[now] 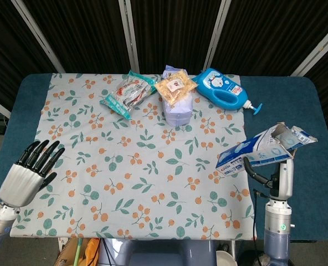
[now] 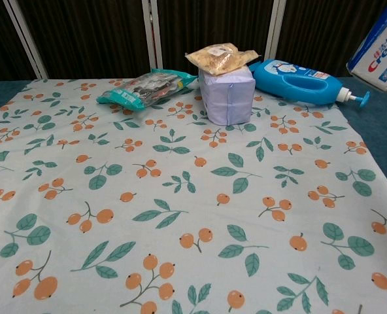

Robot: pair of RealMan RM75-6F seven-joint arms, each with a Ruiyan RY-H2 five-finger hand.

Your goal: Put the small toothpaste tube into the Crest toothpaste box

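Note:
The blue and white Crest box (image 1: pixel 251 152) is held up off the table at the right edge, tilted, its open flapped end pointing up and to the right. My right hand (image 1: pixel 270 175) grips it from below with dark fingers (image 1: pixel 253 168) against its underside. A torn flap of the box sticks out at the open end. In the chest view only a corner of the Crest box (image 2: pixel 380 48) shows at the upper right. My left hand (image 1: pixel 30 172) is at the front left, fingers spread, holding nothing.
At the back of the floral cloth (image 1: pixel 125 166) lie a snack packet (image 1: pixel 128 93), a pale wrapped block (image 1: pixel 179 108) with a bag of snacks (image 1: pixel 175 87) on top, and a blue pump bottle (image 1: pixel 224 90). Bare blue table (image 1: pixel 305 105) borders the cloth.

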